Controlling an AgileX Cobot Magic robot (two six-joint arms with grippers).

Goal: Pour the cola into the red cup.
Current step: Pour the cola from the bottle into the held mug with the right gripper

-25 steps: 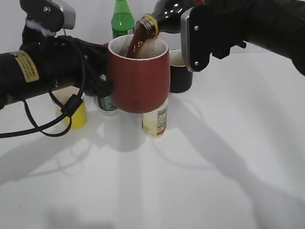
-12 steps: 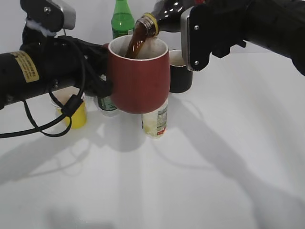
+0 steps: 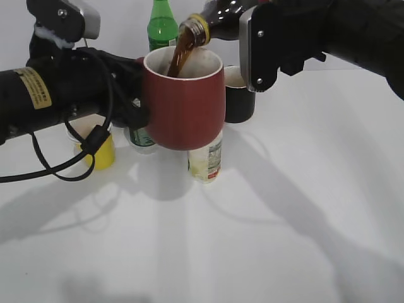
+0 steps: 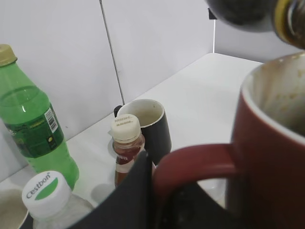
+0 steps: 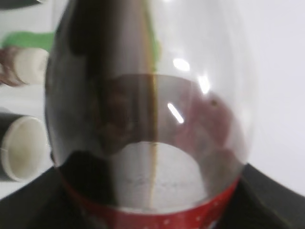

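The red cup (image 3: 183, 104) hangs in the air over the table, held by its handle (image 4: 200, 160) in my left gripper (image 3: 134, 95), which is shut on it. The cola bottle (image 3: 218, 16) is tilted neck-down over the cup's rim, and a brown stream falls from its tan neck ring (image 3: 194, 30) into the cup. My right gripper (image 3: 265, 44) is shut on the bottle's body. In the right wrist view the bottle (image 5: 147, 119) fills the frame, with its red label at the bottom. The cup's pale inside (image 4: 286, 95) shows in the left wrist view.
Below the cup stand a green bottle (image 3: 161, 25), a black mug (image 3: 238, 95), a small brown-liquid bottle with a cream cap (image 4: 126, 148), a clear bottle with a white cap (image 4: 45, 191), a yellow cup (image 3: 100, 151) and a pale labelled bottle (image 3: 206, 159).
The cola keeps streaming into the cup. The bottle has tipped back very slightly, its neck a little higher. The cup and left arm hold still.
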